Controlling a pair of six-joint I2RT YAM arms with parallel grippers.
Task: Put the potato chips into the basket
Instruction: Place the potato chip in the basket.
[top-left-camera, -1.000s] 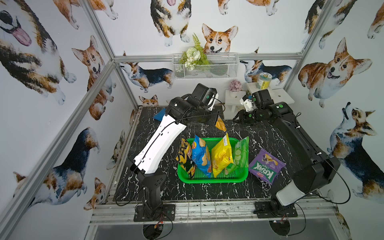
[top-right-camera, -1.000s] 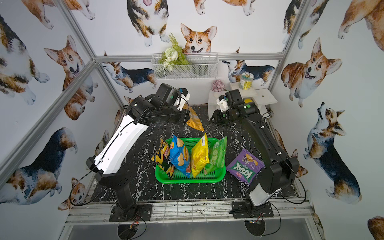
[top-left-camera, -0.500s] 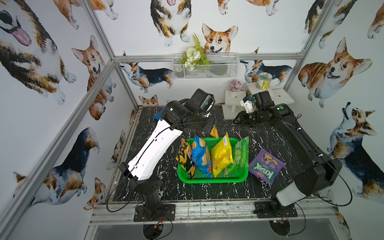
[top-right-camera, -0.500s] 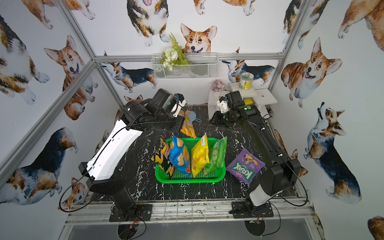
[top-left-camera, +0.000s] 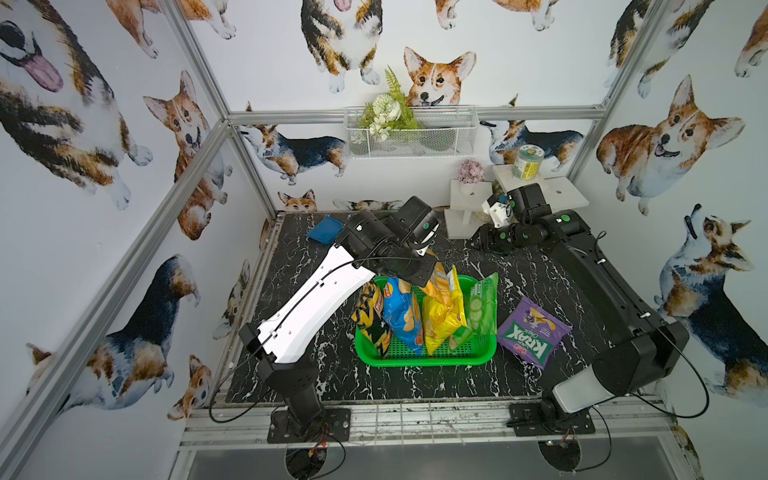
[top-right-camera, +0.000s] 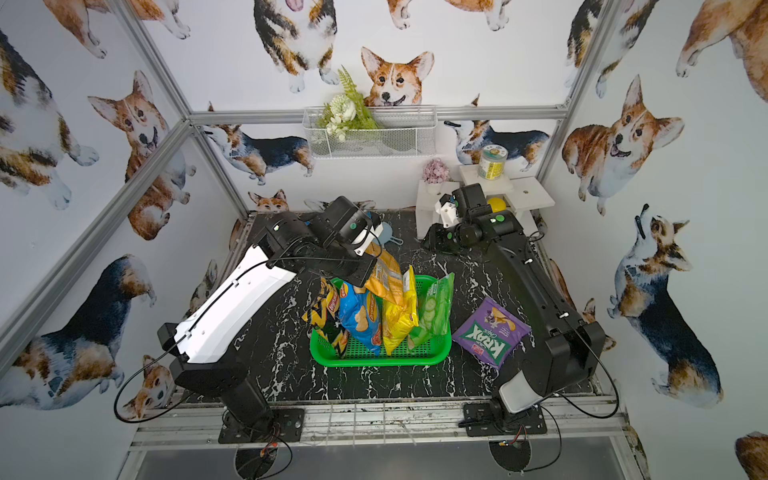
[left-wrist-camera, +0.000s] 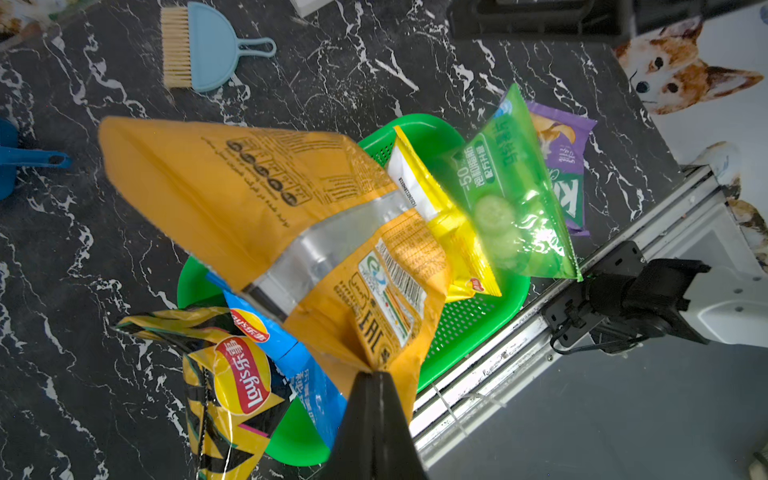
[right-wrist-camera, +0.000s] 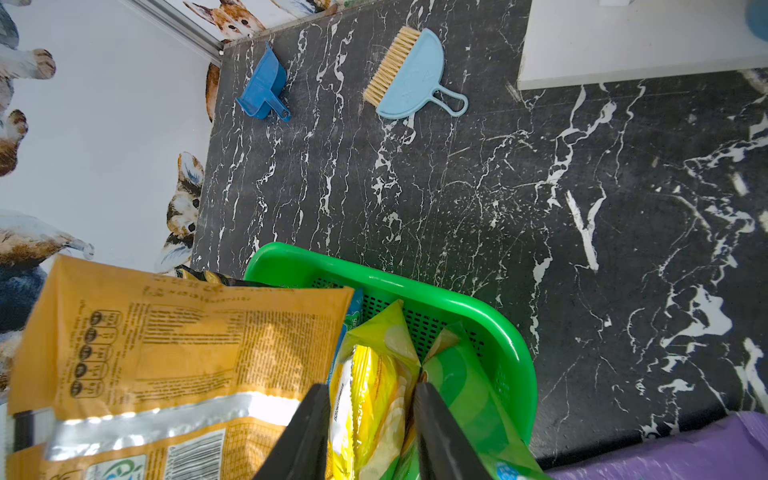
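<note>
Bag in play: the orange bag (left-wrist-camera: 266, 199). The left gripper (left-wrist-camera: 374, 380) has its jaws pressed together on one corner of it, so it dangles (back panel and silver seam showing in the left wrist view). Its long axis slants away from the claw, out over the far half of the green basket (top-left-camera: 428, 360).

Right under it stand the blue bag (top-left-camera: 401, 311) and the yellow bag (top-left-camera: 442, 316). The black-and-yellow bag (top-left-camera: 372, 316) and the green bag (top-left-camera: 482, 305) are at either end, all four upright in the basket.

My guess is the drop has to go straight down into a gap, or the bag just perches on the others' tops.

The right gripper (right-wrist-camera: 370, 386) hovers behind the basket, jaws spread, pinching nothing. The purple Krax bag (top-left-camera: 534, 332) lies flat on the table (top-left-camera: 540, 266) just beside the basket, on the right arm's side, so that arm is nearer to it.
</note>
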